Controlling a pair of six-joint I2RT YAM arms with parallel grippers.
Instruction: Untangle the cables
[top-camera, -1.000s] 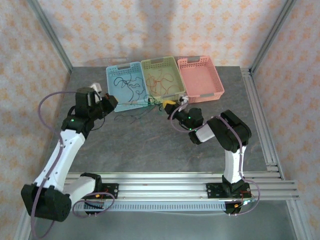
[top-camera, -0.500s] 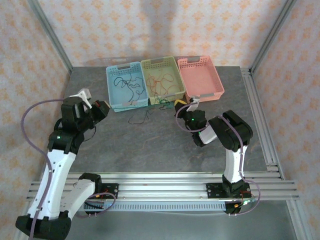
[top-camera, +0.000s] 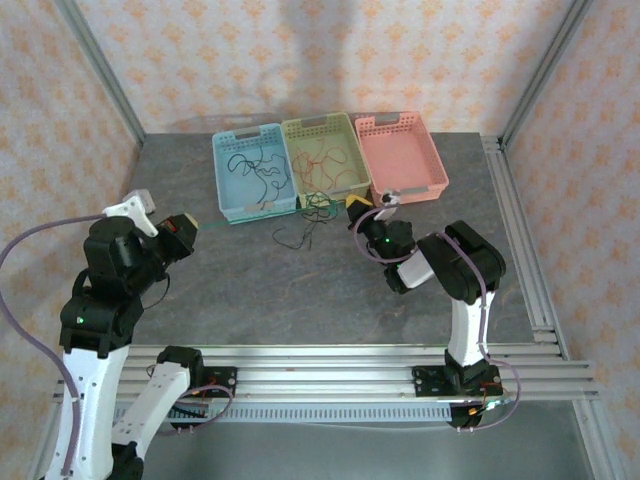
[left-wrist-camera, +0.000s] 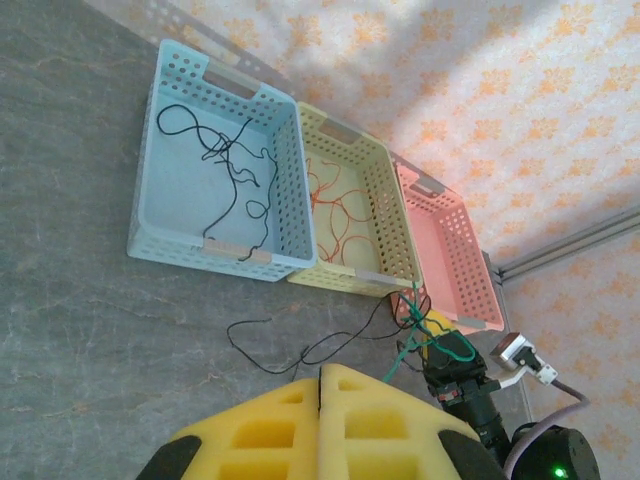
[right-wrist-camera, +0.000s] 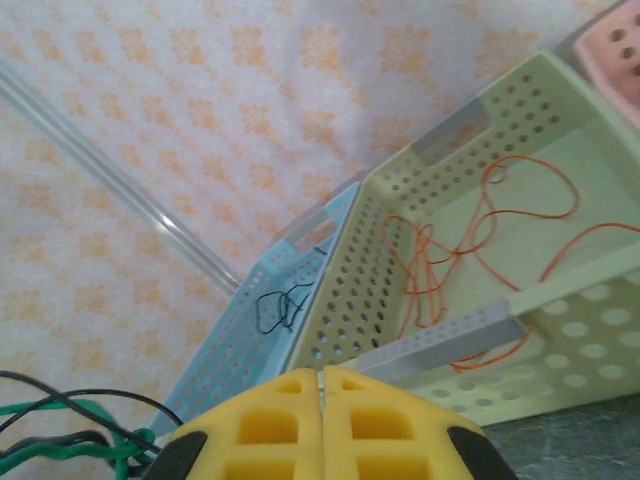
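Left gripper: fingers pressed together. Right gripper: same. Cables: green-black tangle at the table's 12 o'clock, against the yellow basket. Right fingertips partly hide it. Left gripper pinches a green strand; can't tell whether the right one does.

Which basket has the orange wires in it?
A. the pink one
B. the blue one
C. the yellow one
C, because the orange wires lie inside the yellow basket, the middle one of the three.
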